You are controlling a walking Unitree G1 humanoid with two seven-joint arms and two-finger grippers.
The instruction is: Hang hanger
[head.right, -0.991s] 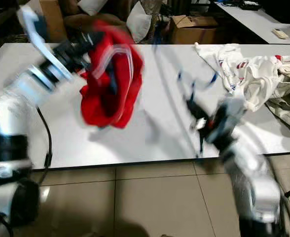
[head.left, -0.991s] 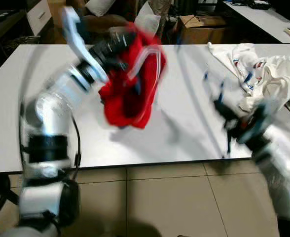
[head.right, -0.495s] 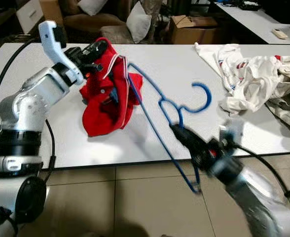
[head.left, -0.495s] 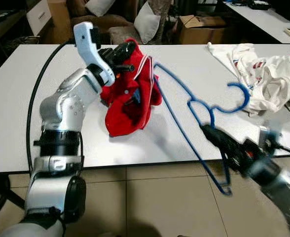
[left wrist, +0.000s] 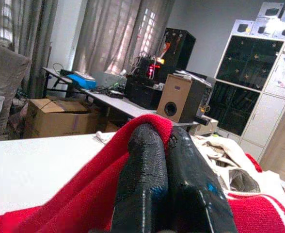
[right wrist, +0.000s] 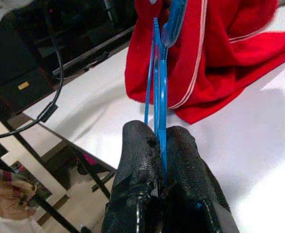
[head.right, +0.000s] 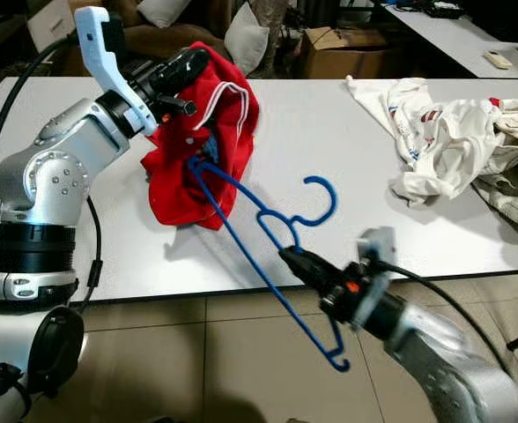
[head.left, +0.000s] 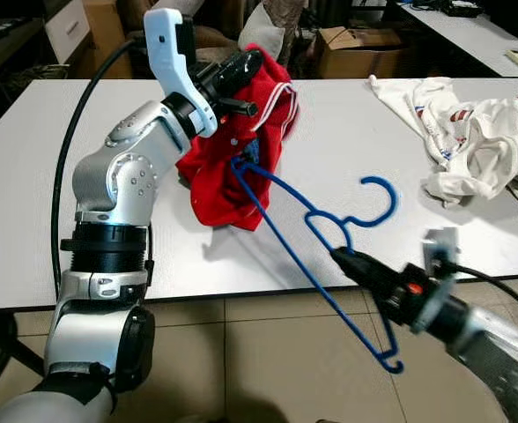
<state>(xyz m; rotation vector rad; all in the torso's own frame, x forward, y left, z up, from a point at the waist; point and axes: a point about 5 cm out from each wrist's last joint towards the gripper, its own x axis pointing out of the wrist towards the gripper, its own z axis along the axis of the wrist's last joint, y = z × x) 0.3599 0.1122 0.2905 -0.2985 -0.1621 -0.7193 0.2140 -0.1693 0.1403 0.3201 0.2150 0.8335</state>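
Note:
A red garment (head.left: 241,150) hangs above the white table (head.left: 347,123), pinched at its top by my left gripper (head.left: 250,63), which is shut on the cloth (left wrist: 147,128). A blue wire hanger (head.left: 329,229) slants from the garment's opening down past the table's front edge. Its far end pokes into the red cloth and its hook (head.left: 381,189) curls up over the table. My right gripper (head.left: 340,256) is shut on the hanger just below its hook near the table's front edge.
A heap of white clothes (head.left: 470,132) lies on the table's right side. Cardboard boxes (head.left: 360,48) and cushions stand behind the table. Tiled floor (head.left: 268,352) lies in front of it.
My left gripper still holds the red garment at about the same height. My right gripper has carried the hanger to the left, so its far end now sits inside the garment.

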